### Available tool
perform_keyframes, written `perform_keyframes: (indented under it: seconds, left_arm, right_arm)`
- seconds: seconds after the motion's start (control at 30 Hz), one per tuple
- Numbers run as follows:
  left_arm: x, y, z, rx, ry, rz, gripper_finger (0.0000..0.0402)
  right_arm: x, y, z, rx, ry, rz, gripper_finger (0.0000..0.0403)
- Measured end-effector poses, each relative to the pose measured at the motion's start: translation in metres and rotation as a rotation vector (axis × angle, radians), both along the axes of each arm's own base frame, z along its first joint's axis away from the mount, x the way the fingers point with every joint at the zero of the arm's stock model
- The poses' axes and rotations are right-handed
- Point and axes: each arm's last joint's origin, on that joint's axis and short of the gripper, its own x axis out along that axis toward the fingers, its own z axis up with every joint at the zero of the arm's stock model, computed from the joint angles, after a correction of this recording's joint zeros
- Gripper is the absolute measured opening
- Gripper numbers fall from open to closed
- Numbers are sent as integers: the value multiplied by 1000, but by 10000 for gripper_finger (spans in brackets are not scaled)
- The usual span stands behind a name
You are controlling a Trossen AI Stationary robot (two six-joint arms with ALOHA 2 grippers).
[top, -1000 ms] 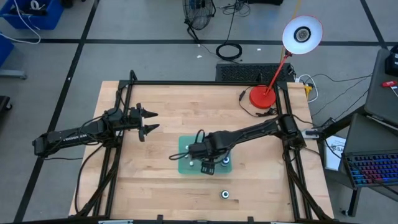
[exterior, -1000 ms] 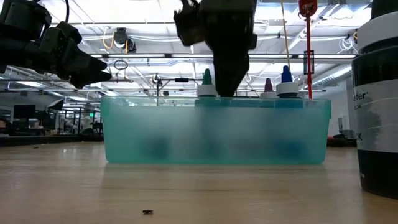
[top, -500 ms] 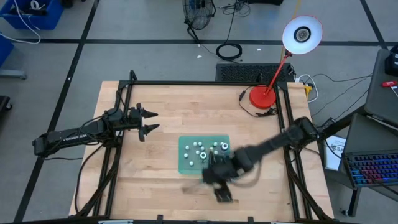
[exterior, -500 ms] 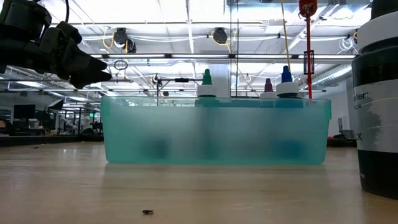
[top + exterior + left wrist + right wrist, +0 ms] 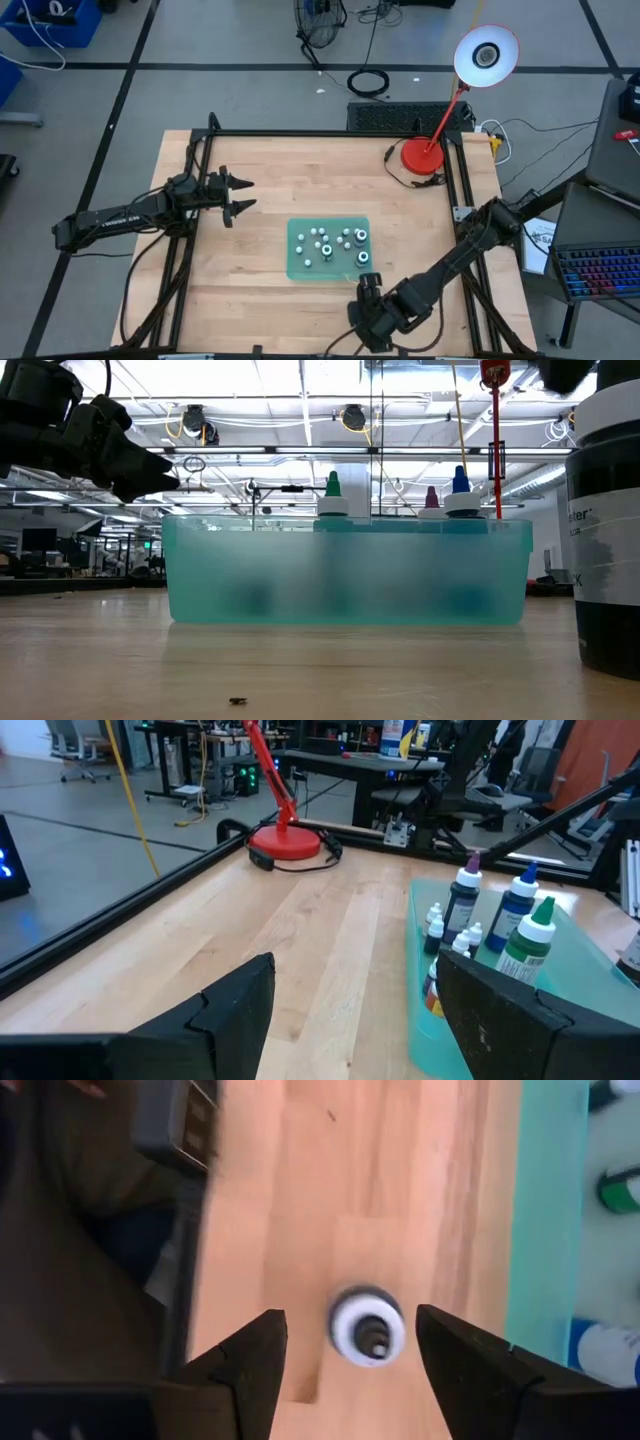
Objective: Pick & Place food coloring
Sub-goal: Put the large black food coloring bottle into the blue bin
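Note:
A translucent green tray (image 5: 300, 262) sits mid-table and holds several food coloring bottles (image 5: 326, 243), most with white caps, some larger with green or blue tops (image 5: 524, 935). One dark-bodied, white-capped bottle (image 5: 367, 1326) stands alone on the wood between the tray and the near edge; it looms at the right of the low view (image 5: 607, 530). My right gripper (image 5: 350, 1320) hovers open above it, pointing down, one finger on each side, and hides it in the high view (image 5: 372, 318). My left gripper (image 5: 240, 195) waits open over the table's left part.
A red desk lamp base (image 5: 421, 155) with its cable stands at the far right corner. Black frame rails (image 5: 190, 240) run along the table's left and right sides. Bare wood lies between the tray and the left gripper, and along the near edge.
My right gripper has swept from above the tray toward the table's near edge and now hangs over the lone bottle. The tray, its bottles and the lone bottle have kept their places.

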Motion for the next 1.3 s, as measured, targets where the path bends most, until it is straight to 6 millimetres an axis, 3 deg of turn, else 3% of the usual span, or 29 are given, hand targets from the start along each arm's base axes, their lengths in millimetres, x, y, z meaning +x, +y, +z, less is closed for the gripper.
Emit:
perform_keyframes:
  seconds: [0.6,0.87,1.03,1.17,1.3]
  left_arm:
    - [0,0,0,1,-1,0,274]
    - [0,0,0,0,0,0,274]
    - [0,0,0,0,-1,0,274]
    - [0,0,0,0,-1,0,274]
    - [0,0,0,0,-1,0,274]
  right_arm:
    - [4,-17,-56,127,71,6,208]
    - [5,-17,-57,132,60,6,204]
    - [8,-18,-56,146,37,1,137]
    - [14,-19,-54,172,-2,5,133]
    - [20,-19,-34,215,-127,72,133]
